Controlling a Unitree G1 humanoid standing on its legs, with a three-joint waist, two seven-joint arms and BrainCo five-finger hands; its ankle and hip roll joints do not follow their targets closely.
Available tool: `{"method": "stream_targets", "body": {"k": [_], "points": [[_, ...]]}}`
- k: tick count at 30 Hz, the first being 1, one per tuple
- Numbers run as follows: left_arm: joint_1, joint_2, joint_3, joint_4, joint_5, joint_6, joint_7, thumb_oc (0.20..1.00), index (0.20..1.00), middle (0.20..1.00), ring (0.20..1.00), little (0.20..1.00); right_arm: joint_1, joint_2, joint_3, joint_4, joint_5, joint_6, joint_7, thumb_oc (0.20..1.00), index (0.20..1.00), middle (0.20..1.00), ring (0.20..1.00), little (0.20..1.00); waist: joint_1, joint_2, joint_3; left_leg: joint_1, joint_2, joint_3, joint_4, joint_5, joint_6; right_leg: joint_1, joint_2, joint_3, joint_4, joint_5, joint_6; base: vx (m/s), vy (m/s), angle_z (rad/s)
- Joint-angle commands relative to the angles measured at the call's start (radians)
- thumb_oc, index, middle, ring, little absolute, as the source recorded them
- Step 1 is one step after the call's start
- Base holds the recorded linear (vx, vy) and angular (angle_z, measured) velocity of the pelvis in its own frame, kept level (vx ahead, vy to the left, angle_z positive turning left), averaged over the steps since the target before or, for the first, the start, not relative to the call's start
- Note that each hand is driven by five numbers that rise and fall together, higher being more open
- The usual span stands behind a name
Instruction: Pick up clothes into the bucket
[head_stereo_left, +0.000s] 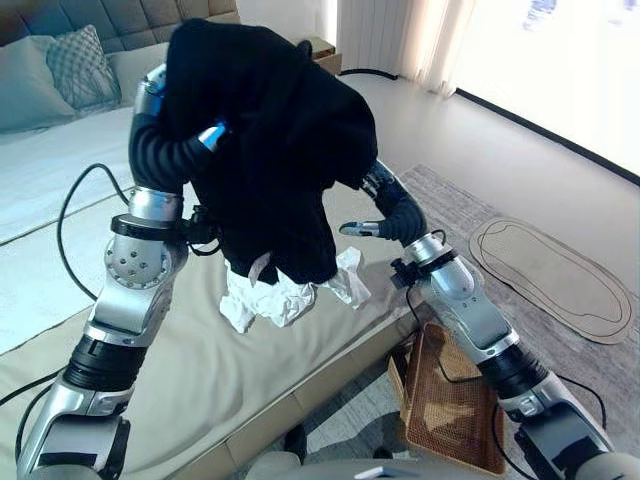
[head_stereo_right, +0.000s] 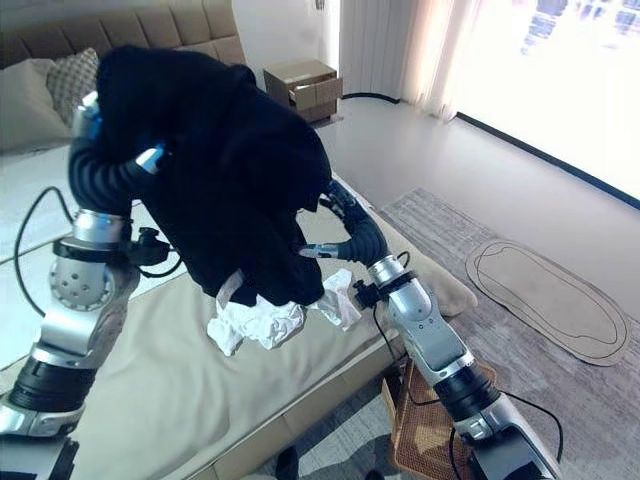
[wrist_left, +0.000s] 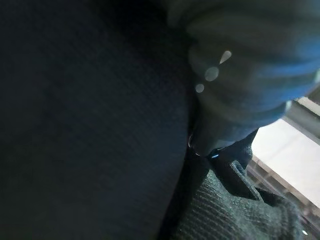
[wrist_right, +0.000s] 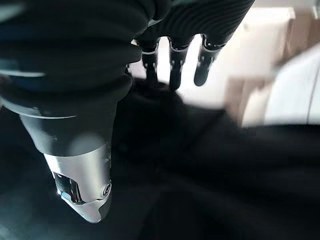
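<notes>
overhead, black garment drapes left hand, fingers unclear; right hand open; basket below.

Bed covered by beige sheet; crumpled white cloth laid near its edge; pillow by headboard.

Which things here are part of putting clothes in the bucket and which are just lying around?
Job:
black garment, draped over the raised left arm
white cloth on the bed
basket on the floor
right hand beside the garment

Lying about:
pillow
bed
nightstand
rug
</notes>
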Motion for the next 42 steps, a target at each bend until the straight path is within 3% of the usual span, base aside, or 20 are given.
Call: {"method": "stream_targets", "body": {"k": [1, 7, 13, 22, 33, 42], "points": [[-0.079, 0.024, -0.026, -0.009, -0.112, -0.024, -0.032, 0.200, 0.200, 0.200, 0.200, 0.200, -0.102, 0.028, 0.041, -0.076, 0.192, -0.002, 0.069, 1.000, 1.000, 1.000, 1.000, 1.000, 0.009, -0.045, -0.072, 0.097, -0.009, 0.047, 0.044, -0.132, 0.003, -0.017, -0.006, 0.013, 0.047, -0.054, 0.006, 0.00, 0.000, 0.00], [-0.095, 0.044, -0.103, 0.004, -0.231, 0.010, -0.102, 0.200, 0.200, 0.200, 0.200, 0.200, -0.153, 0.038, 0.141, -0.114, 0.428, 0.051, 0.132, 1.000, 1.000, 1.000, 1.000, 1.000, 0.011, -0.049, -0.073, 0.104, -0.007, 0.052, 0.040, -0.129, 0.000, -0.007, -0.007, 0.017, 0.040, -0.050, 0.006, 0.00, 0.000, 0.00], [-0.089, 0.072, -0.134, 0.043, -0.205, 0.031, -0.106, 0.200, 0.200, 0.200, 0.200, 0.200, -0.217, 0.026, 0.191, -0.185, 0.535, 0.057, 0.156, 1.000, 1.000, 1.000, 1.000, 1.000, 0.009, -0.050, -0.071, 0.110, -0.004, 0.060, 0.037, -0.128, -0.002, -0.004, -0.008, 0.021, 0.034, -0.045, 0.008, 0.00, 0.000, 0.00], [-0.055, 0.064, -0.172, 0.102, -0.162, 0.065, -0.119, 0.200, 0.200, 0.200, 0.200, 0.200, -0.258, 0.011, 0.243, -0.210, 0.626, 0.083, 0.152, 1.000, 1.000, 1.000, 1.000, 1.000, 0.001, -0.052, -0.065, 0.112, -0.002, 0.075, 0.033, -0.124, -0.004, -0.008, -0.007, 0.032, 0.032, -0.040, 0.009, -0.01, 0.000, -0.03], [-0.099, 0.057, -0.299, 0.112, -0.188, 0.110, -0.155, 0.200, 0.200, 0.200, 0.200, 0.200, -0.295, 0.025, 0.317, -0.224, 0.720, 0.086, 0.093, 1.000, 1.000, 1.000, 1.000, 1.000, -0.011, -0.055, -0.057, 0.102, -0.001, 0.084, 0.036, -0.120, -0.004, -0.021, -0.007, 0.037, 0.034, -0.032, 0.010, -0.01, 0.001, -0.02], [-0.175, -0.045, -0.411, 0.149, -0.156, 0.152, -0.116, 0.200, 0.200, 0.200, 0.200, 0.200, -0.235, 0.116, 0.311, -0.208, 0.668, 0.071, -0.014, 1.000, 1.000, 1.000, 1.000, 1.000, -0.025, -0.054, -0.049, 0.086, -0.004, 0.085, 0.040, -0.119, 0.001, -0.035, -0.011, 0.048, 0.038, -0.028, 0.012, 0.00, 0.000, 0.00]]}}
